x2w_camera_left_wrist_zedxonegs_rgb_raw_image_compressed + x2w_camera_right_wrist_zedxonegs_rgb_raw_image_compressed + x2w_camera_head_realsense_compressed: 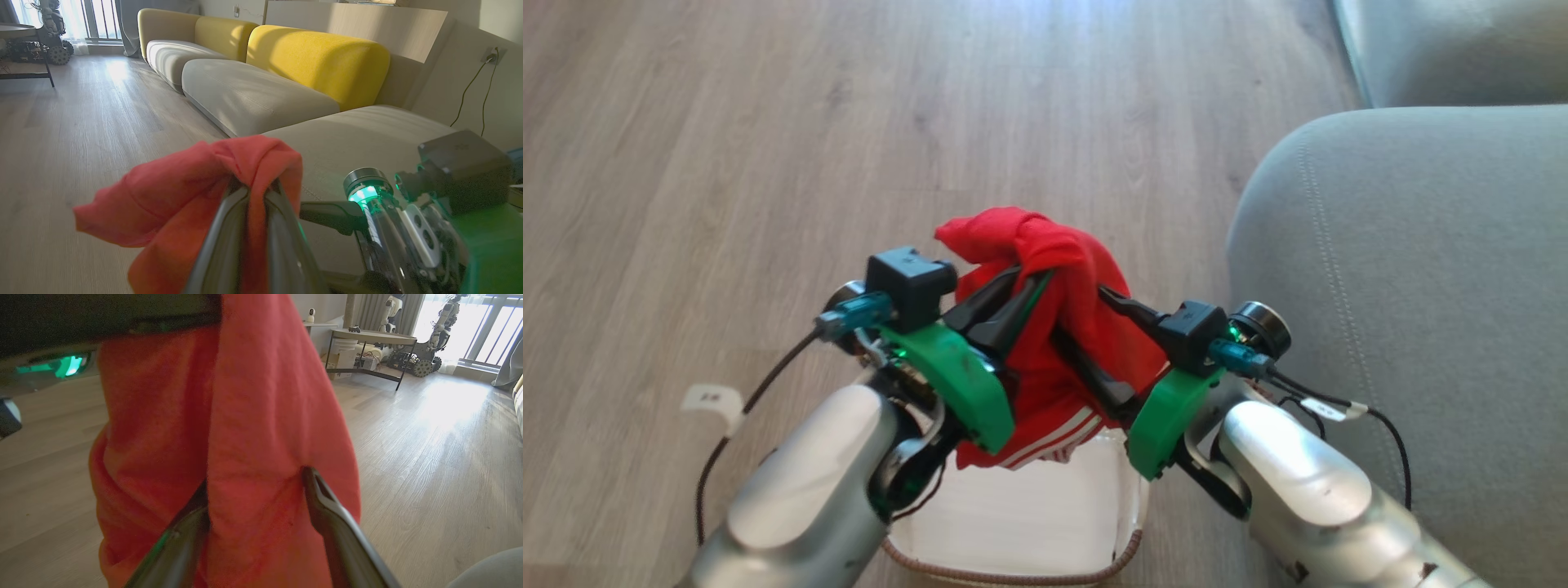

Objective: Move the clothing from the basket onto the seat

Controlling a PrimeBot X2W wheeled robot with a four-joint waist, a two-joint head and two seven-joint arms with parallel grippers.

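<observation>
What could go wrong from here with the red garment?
The striped hem of the garment hangs over the basket and might snag its rim. The fingers of the right gripper stand apart around a thick fold, so it could slip during the swing to the sofa cushion.

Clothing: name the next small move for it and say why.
Probably close the right hand on the clothing, held at this height. The left hand pinches it and the right hand is open around a fold. It hangs bunched above the basket with its striped hem near the opening, and the seat lies just to the right.
</observation>
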